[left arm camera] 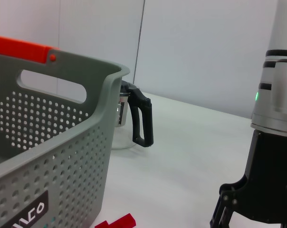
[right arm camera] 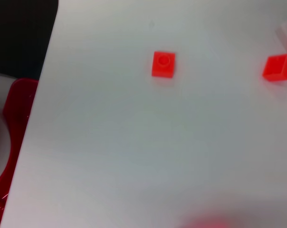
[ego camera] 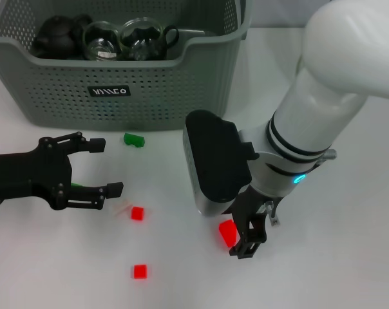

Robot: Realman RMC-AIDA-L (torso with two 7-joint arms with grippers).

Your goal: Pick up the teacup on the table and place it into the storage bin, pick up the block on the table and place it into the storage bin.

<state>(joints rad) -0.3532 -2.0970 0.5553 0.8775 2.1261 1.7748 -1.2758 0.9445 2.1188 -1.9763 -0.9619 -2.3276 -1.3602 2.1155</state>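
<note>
The grey-green storage bin (ego camera: 181, 84) stands at the back left and holds a black teapot (ego camera: 56, 35) and glass cups (ego camera: 140, 38). In the left wrist view a glass teacup (left arm camera: 127, 121) with a black handle stands on the table past the corner of the bin (left arm camera: 48, 156). A red block (ego camera: 227, 232) lies right against my right gripper (ego camera: 246, 241), low over the table. My left gripper (ego camera: 109, 167) hovers open at the left, holding nothing. The right gripper (left arm camera: 257, 204) also shows in the left wrist view.
Two more red blocks (ego camera: 137, 213) (ego camera: 139, 271) lie between the grippers, seen too in the right wrist view (right arm camera: 163, 64) (right arm camera: 278, 67). A green block (ego camera: 134, 139) sits before the bin. A small clear piece (ego camera: 122, 208) lies by the left gripper.
</note>
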